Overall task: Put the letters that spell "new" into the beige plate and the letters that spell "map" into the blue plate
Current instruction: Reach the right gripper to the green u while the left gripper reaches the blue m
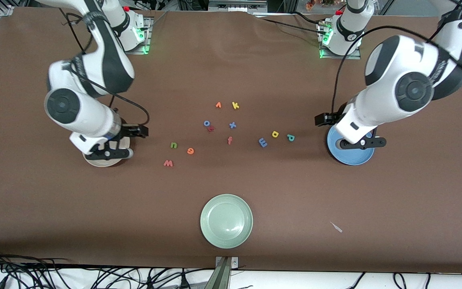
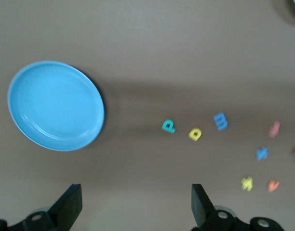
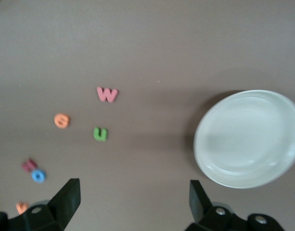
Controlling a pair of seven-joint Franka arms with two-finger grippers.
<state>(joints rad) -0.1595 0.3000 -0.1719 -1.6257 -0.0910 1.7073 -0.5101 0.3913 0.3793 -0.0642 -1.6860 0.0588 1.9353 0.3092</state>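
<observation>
While both arms hover, the left end effector hangs spread over the round, glossy blue plate at frame right, and the right end effector spread over the beige plate at frame left; flat foam n, e, w, m, a, p lie mid-frame on the matte brown desk.

Bare brown tabletop fills the upper middle of the front frame and the area left of the green plate, so a gripper could pass there unhindered. At centre frame the small foam letters crowd together, the dark red r touching the blue o, with the blue x, orange f, yellow k and orange v close around them. The round pale green plate blocks the bottom centre, and the two white arms hang over the plates at mid-left and mid-right.
</observation>
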